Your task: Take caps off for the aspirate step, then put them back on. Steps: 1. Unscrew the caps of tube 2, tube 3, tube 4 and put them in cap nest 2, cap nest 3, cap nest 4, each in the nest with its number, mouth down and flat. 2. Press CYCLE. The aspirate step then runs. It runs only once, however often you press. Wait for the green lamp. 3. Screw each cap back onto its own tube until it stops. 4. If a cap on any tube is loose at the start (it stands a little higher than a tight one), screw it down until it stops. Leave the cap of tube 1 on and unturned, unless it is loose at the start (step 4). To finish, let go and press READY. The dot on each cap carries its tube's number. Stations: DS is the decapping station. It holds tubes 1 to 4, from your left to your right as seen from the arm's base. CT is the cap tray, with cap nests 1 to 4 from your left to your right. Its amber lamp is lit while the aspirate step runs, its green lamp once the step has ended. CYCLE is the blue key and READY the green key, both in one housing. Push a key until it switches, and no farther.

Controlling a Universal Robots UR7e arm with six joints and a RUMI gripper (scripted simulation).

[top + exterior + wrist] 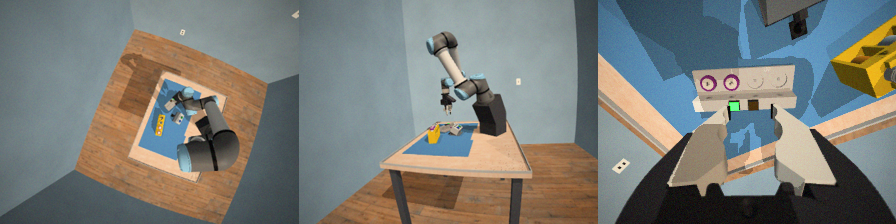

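Note:
The cap tray CT [744, 90] [169, 105] lies below my gripper [750, 105] [448, 114], which is partly open and empty, high above the table. Two purple-rimmed caps, one at the far left [708, 83] and one beside it [731, 82], sit in nests 4 and 3; the two nests at the wrist view's right are empty. The green lamp [734, 106] is lit and the amber lamp [753, 105] is dark. In the yellow decapping station DS [162, 130] [433, 137] [855, 76], tubes 1 and 2 wear caps; tubes 3 and 4 are open. Dot numbers are unreadable.
The key housing [176, 120] [455, 131] [784, 11] stands between the arm's base and DS, with a blue key [179, 121] and a green key [181, 117]. A blue mat [170, 141] [453, 149] lies under the stations.

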